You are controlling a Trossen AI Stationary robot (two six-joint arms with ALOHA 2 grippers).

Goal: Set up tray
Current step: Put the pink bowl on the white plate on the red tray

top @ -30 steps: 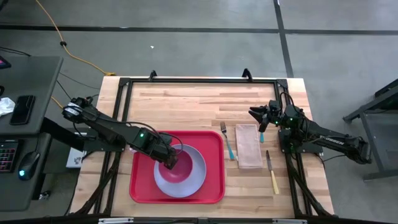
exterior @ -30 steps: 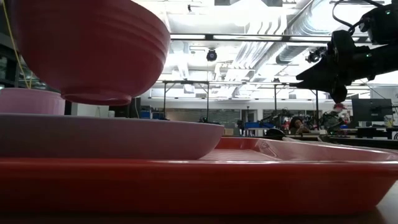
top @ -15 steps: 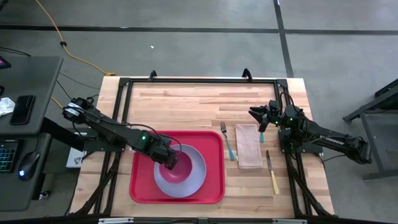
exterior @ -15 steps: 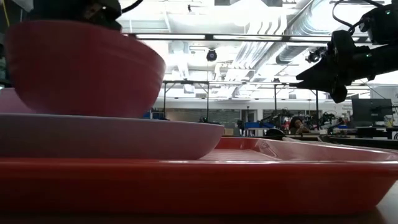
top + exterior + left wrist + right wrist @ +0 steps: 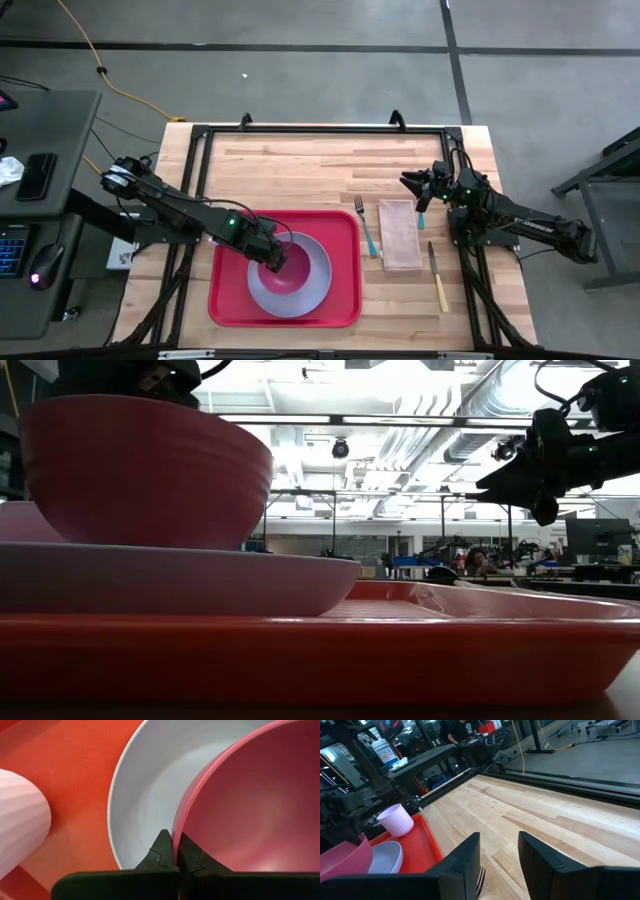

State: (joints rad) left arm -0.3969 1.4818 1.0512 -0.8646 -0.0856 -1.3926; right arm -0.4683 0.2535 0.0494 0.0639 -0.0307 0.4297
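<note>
A pink bowl stands upright by its base on a lavender plate, which lies on the red tray. In the low view the bowl rises above the plate and the tray. My left gripper is shut on the bowl's rim and shows in the high view. A pale pink ribbed cup stands on the tray beside the plate. My right gripper waits open above the table's far right part. My left gripper pinches the bowl's rim on the side toward the table's left, one finger inside the bowl and one finger outside. The fingers come slanting down from the left. The bowl sits upright with its base on the plate.
To the right of the tray lie a fork with a teal handle, a tan napkin and a knife with a yellow handle. Bare wood stretches along the far half of the table. A black frame borders the far edge.
My left gripper has moved down with the bowl. A second ago the bowl hung tilted and clear above the plate; now it stands level on the plate. The gripper stays shut on the rim. The right arm has kept still.
</note>
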